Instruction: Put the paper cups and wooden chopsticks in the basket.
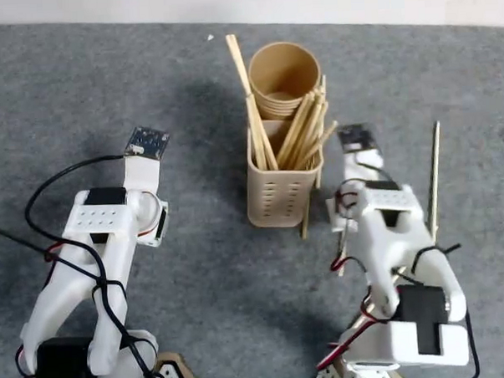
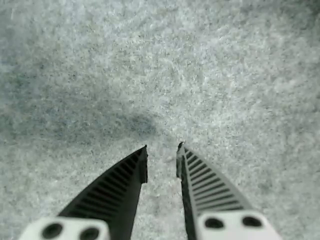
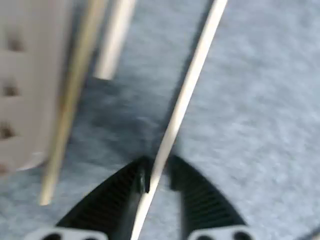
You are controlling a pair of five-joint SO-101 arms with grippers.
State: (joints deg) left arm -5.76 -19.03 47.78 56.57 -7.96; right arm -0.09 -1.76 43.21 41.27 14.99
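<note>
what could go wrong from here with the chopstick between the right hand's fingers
The chopstick touches just one finger of the right hand, with a gap on the other side; lifted like this, it would likely slip out. The basket is crowded with cups and sticks, and another stick sits outside by its wall, so a clumsy insertion might knock things over.
</note>
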